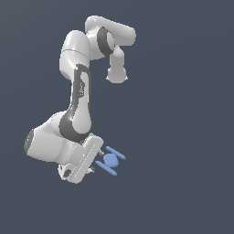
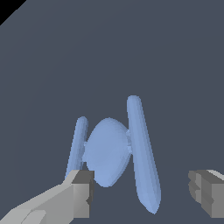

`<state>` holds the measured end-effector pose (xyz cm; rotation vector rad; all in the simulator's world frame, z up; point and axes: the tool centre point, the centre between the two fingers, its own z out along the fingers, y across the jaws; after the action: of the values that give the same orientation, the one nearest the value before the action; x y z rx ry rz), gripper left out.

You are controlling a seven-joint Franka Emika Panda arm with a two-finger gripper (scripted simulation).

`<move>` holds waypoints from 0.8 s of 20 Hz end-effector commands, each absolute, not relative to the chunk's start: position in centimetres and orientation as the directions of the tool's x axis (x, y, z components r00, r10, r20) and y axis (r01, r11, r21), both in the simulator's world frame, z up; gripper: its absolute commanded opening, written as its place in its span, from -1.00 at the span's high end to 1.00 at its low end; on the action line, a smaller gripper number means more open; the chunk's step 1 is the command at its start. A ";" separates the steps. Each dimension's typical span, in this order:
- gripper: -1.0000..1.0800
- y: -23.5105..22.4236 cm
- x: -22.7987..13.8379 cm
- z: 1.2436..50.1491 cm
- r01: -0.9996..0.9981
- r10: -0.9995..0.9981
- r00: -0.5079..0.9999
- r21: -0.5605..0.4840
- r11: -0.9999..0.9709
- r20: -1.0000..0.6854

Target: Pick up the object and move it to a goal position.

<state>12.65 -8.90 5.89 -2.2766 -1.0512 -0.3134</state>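
Observation:
The object point(image 1: 110, 160) is a small light-blue item, a round centre between two thin parallel bars. It sits just off the tips of my white gripper point(image 1: 98, 160), low in the exterior view. In the wrist view the object point(image 2: 107, 151) stands just ahead of and between the fingers of my gripper point(image 2: 142, 192). One fingertip point(image 2: 81, 192) is close to the thinner-looking bar. The other fingertip point(image 2: 208, 192) stands well apart from the longer bar. The gripper is open and about as wide as the object, with nothing gripped.
The white arm point(image 1: 80, 98) rises behind the gripper and folds back toward the upper middle of the exterior view. The background is a plain dark grey-blue surface with no other objects in view.

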 end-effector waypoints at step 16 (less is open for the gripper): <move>-0.62 -9.1 12.7 4.2 0.783 0.601 0.621 -0.415 -0.463 0.503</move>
<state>12.75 -9.59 4.70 -2.2212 -1.0800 -0.3804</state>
